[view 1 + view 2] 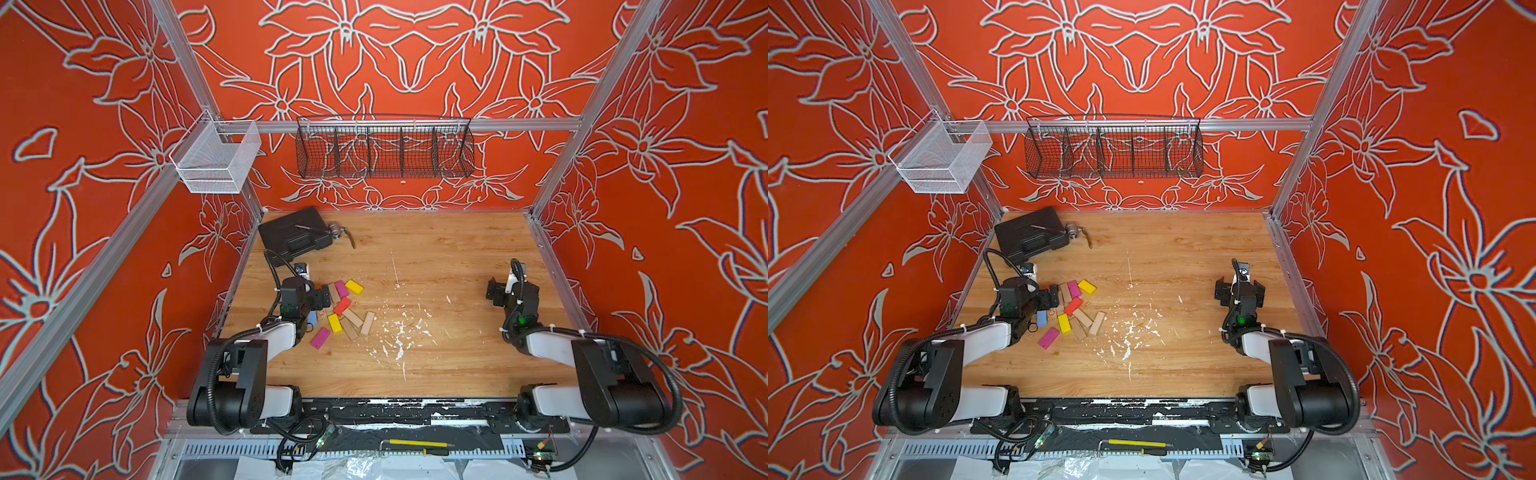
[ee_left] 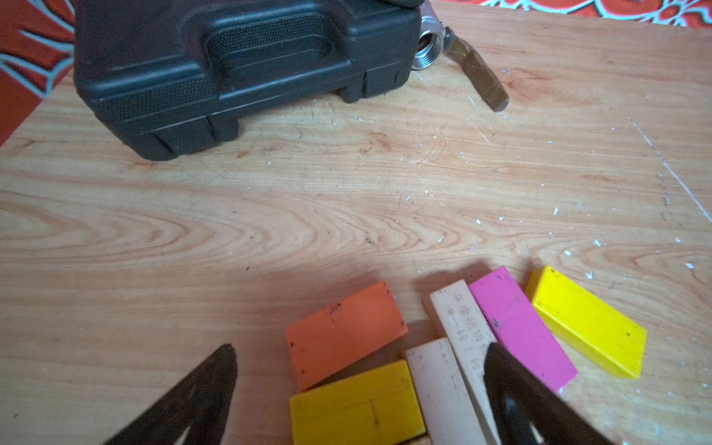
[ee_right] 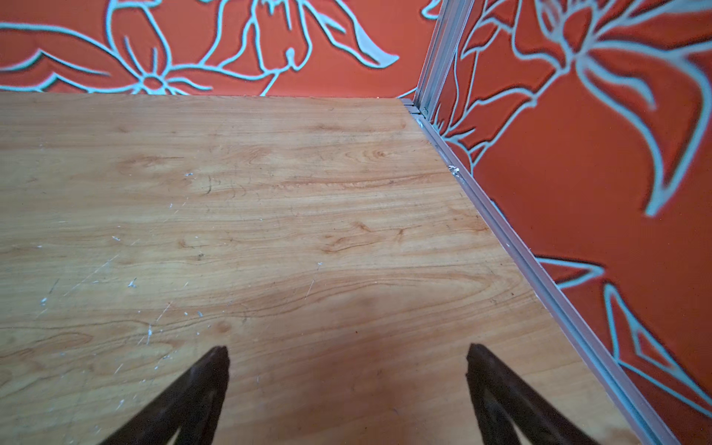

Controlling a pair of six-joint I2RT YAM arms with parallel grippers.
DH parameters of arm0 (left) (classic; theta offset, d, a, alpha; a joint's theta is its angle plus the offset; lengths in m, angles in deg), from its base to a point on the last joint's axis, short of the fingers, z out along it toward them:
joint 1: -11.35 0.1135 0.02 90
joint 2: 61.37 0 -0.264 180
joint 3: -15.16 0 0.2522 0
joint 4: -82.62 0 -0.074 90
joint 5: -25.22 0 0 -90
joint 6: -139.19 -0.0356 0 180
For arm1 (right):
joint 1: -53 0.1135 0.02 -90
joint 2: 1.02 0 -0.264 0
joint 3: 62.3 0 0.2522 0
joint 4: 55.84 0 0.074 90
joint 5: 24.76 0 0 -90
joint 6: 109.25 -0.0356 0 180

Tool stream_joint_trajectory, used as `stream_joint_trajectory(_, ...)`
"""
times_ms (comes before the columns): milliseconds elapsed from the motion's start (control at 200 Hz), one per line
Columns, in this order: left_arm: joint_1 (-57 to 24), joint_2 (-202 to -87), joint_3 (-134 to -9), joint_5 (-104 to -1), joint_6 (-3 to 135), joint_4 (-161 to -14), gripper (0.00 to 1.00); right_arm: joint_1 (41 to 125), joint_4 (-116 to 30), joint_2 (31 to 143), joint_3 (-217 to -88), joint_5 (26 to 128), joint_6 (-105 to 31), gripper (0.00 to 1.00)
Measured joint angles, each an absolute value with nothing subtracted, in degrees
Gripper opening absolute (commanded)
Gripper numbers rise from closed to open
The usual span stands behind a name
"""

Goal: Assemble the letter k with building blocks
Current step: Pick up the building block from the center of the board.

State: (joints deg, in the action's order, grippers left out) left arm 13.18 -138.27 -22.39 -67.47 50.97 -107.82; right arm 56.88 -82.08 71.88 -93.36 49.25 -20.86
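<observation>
Left end effector [image 2: 360,348], spread empty, hangs nearer; orange block [image 2: 343,331] between its tips, long axis slanted across; right end effector [image 3: 346,348] likewise spread, far.

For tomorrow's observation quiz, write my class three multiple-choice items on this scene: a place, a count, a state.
1. Where on the table does the black case lie? A far left corner; B near right corner; C centre.
2. How many magenta blocks show in a top view? A one; B two; C four.
3. How is the right gripper? A shut on a block; B shut, empty; C open, empty.
Answers: 1 A, it sits by the back and left walls; 2 B, one farther off, another nearer the robot; 3 C, jaws wide over bare wood.
</observation>
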Motion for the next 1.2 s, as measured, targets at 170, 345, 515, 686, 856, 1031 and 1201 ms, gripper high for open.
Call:
stream_joint_trajectory(170,13.11,-132.33,-26.78,-71.43,53.81,-99.78,0.97,56.88,-66.72,59.01,-99.06,51.22,-23.48,0.97)
stream_joint_trajectory(345,12.50,-124.02,-32.14,-75.30,62.40,-88.15,0.97,56.90,-48.88,52.43,-109.40,60.09,-28.42,0.95)
stream_joint_trajectory(515,10.38,-123.87,-43.72,-74.56,72.08,-73.22,0.99,59.04,-32.58,55.20,-121.77,71.94,-31.44,0.94)
stream_joint_trajectory(686,5.27,-126.25,-55.50,-71.82,79.28,-58.43,0.89,65.90,-19.31,61.32,-132.96,80.07,-31.92,0.94)
stream_joint_trajectory(856,-1.79,-129.92,-64.29,-68.79,81.07,-45.62,0.79,73.99,-9.74,66.46,-140.04,85.23,-31.70,0.92)
stream_joint_trajectory(1031,-9.53,-133.99,-67.74,-64.76,78.62,-37.20,0.68,78.21,-4.38,68.03,-141.55,87.35,-31.75,0.92)
stream_joint_trajectory(1201,-16.24,-138.43,-67.70,-62.36,75.21,-32.57,0.54,80.09,-1.93,68.08,-141.57,86.78,-31.94,0.91)
